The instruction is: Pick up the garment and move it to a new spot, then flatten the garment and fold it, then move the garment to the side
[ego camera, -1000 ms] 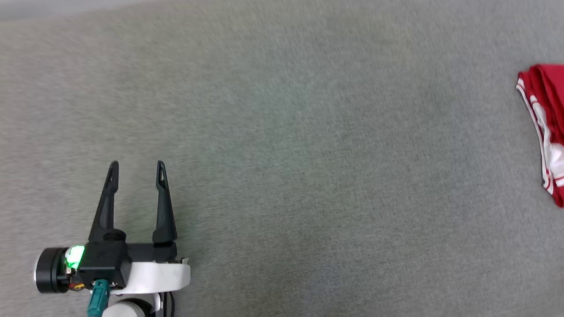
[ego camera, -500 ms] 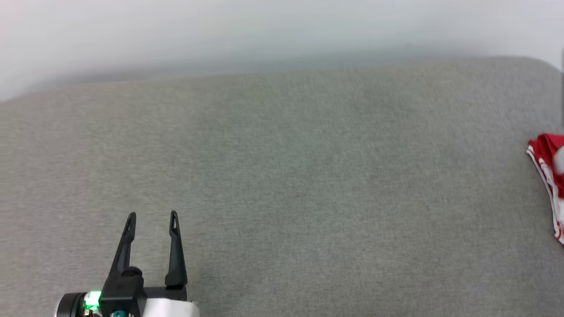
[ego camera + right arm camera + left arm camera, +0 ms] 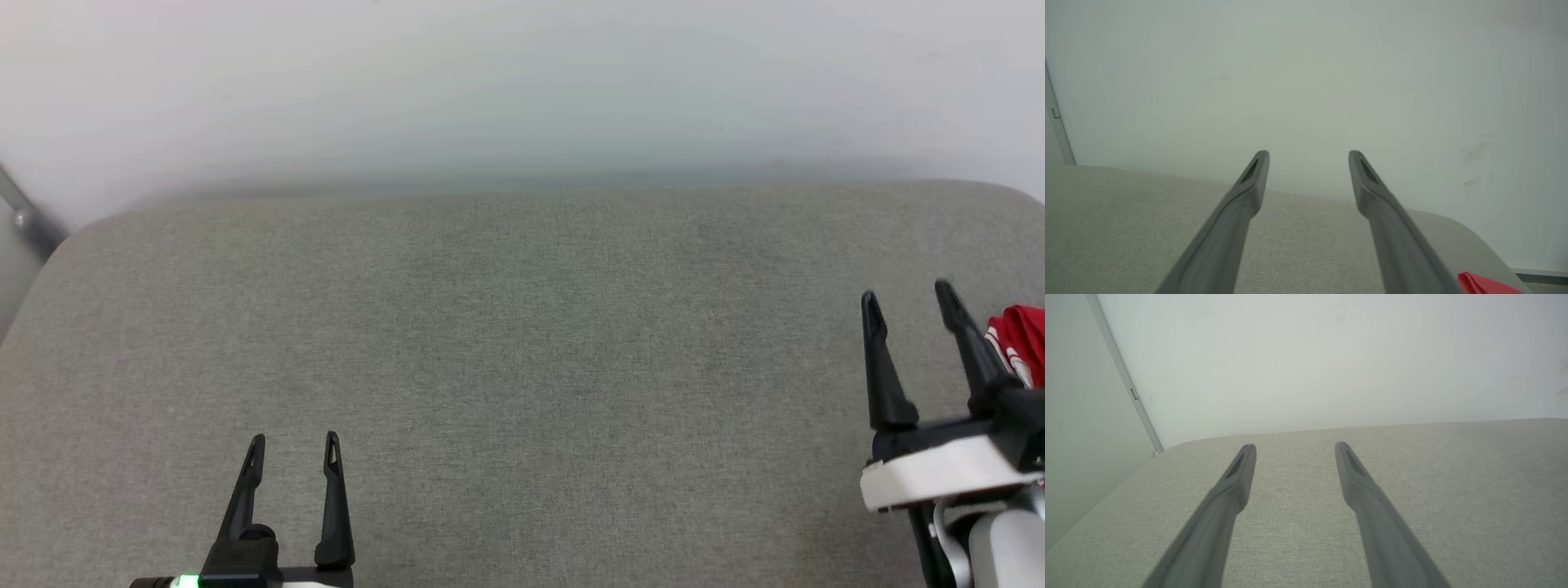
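Left gripper (image 3: 295, 438) and right gripper (image 3: 906, 291) fingers apart, empty; draw the right back from the shirt (image 3: 1020, 339) at the desk's (image 3: 522, 327) right edge

Broad grey woven-fabric surface (image 3: 522, 343), rounded far corners. Plain pale wall (image 3: 522, 82) directly behind far edge, soft shadow along join. Thin metal strip (image 3: 24, 214) running diagonally beside far left corner. Faint scuff marks (image 3: 1474, 155) on wall near far right corner. Light even, diffuse.
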Motion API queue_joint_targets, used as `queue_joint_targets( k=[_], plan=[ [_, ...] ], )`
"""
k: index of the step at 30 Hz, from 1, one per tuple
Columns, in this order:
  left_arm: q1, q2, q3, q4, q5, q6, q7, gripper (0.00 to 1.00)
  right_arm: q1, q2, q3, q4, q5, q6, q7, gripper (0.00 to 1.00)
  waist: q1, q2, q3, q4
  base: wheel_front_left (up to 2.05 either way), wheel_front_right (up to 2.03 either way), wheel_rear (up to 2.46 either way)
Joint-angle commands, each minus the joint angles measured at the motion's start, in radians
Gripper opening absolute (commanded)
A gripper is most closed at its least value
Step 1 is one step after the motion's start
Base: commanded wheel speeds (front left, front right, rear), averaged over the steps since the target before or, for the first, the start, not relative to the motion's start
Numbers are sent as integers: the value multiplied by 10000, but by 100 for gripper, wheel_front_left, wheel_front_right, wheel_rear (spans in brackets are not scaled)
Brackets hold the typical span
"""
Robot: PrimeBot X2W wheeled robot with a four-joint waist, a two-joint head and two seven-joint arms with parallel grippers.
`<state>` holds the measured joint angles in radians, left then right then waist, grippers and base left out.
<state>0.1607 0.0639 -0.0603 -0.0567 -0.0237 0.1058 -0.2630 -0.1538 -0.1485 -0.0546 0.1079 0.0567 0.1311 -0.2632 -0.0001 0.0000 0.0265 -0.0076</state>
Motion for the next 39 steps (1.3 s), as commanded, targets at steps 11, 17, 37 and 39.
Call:
queue_joint_targets(
  k=[11,17,37,39],
  plan=[
    [279,-49,-111,266,-30,-131,-20,100,1887,861,-432,-540,215,-8,-15,100,1,0,-384,208,0,0,0],
    [384,-76,-154,411,-61,-139,-22,100,2481,978,-399,-850,296,-8,-15,100,1,0,-537,262,0,0,0],
    [490,-124,-121,694,-202,-350,-22,100,3690,1008,-418,-1609,934,-8,-16,100,1,0,-811,358,0,0,0],
    [475,-128,-121,710,-226,-364,-22,100,3697,1008,-408,-1608,920,-8,-16,100,1,0,-800,374,0,0,0]
  ],
)
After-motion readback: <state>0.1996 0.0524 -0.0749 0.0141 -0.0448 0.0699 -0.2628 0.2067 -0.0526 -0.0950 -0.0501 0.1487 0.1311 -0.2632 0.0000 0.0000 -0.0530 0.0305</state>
